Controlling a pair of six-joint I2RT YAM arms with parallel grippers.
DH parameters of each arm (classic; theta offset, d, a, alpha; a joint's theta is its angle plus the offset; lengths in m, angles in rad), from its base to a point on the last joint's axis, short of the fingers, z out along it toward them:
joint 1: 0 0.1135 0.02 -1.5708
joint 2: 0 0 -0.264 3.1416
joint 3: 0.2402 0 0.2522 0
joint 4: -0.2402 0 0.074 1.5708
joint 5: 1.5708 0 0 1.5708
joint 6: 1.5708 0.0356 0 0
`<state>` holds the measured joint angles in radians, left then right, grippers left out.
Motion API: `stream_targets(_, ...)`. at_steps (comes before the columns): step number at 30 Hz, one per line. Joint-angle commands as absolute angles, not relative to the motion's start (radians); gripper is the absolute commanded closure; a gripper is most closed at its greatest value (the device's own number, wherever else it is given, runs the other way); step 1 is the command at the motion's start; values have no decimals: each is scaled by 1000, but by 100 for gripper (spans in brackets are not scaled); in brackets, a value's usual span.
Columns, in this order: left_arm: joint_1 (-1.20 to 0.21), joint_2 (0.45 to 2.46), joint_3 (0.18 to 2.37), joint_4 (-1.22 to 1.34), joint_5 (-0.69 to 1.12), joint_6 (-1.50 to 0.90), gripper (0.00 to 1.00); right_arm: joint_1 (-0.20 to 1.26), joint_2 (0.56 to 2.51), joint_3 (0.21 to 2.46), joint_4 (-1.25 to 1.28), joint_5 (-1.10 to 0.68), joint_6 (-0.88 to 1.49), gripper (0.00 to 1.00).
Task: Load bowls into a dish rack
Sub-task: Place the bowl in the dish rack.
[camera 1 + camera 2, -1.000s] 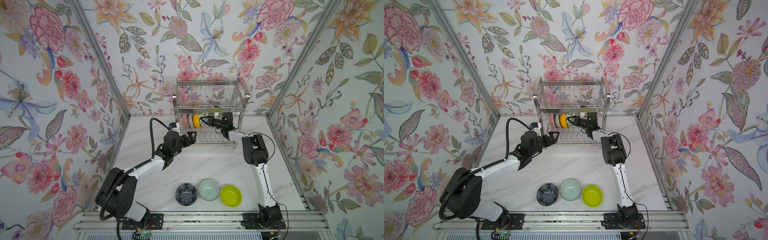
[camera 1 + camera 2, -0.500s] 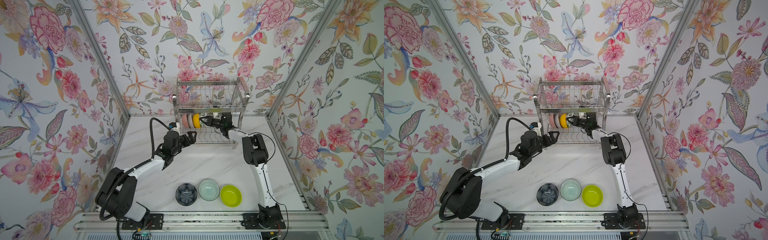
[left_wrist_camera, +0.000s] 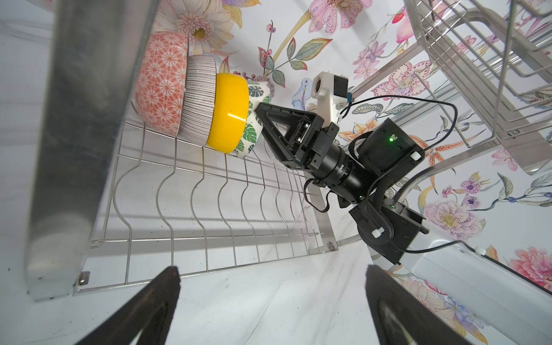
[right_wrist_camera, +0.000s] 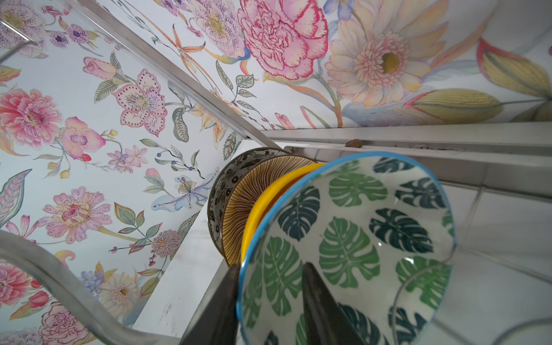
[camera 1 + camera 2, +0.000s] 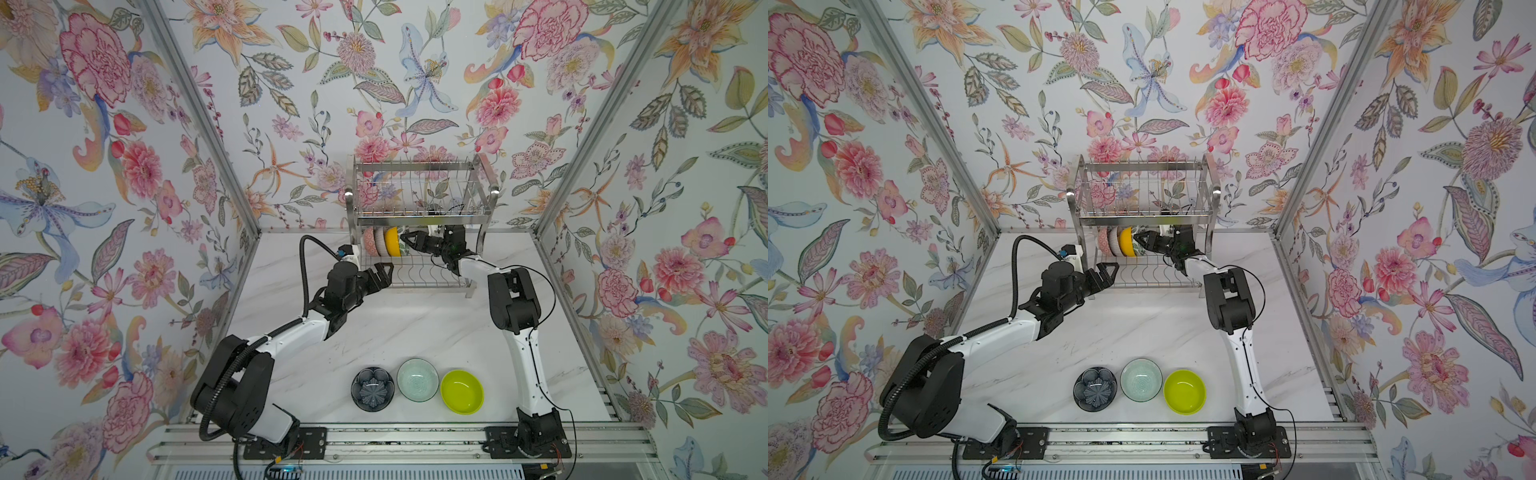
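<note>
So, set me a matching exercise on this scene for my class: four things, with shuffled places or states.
1 leaf-print bowl
2 yellow bowl
3 lime green bowl
4 left gripper

A upright on the table
B open, empty
C in the dish rack, rim between the right gripper's fingers
D in the dish rack, next to the leaf-print bowl

Pairs: 1-C, 2-D, 3-A, 4-B

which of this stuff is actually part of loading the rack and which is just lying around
Part of the job: shiny two-tier steel wire dish rack; in it, coral-pink patterned bowl, black-and-white striped bowl, glossy yellow bowl, green leaf-print bowl; not yet racked, dark blue-grey flower-shaped bowl, pale mint bowl, lime green bowl.
Just lying about: nothing loose; only white marble-look tabletop, floral wall panels.
</note>
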<state>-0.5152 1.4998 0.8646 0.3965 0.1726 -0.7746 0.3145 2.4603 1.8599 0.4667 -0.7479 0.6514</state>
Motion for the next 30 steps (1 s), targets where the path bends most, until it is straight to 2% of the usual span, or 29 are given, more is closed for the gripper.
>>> stream_targets(1, -506, 1486, 890, 390, 163, -752, 1, 321, 2393, 1835, 460, -726, 620, 63)
stream_targets(16, -505, 1476, 890, 389, 162, -748, 1, 330, 2256, 1657, 498, -650, 585, 48)
stream_targets(25, -507, 1476, 890, 369, 153, -778, 1, 370, 2101, 1474, 448, -504, 500, 38)
stream_targets(30, -504, 1455, 909, 269, 106, -853, 1, 401, 2016, 1372, 431, -456, 469, 31)
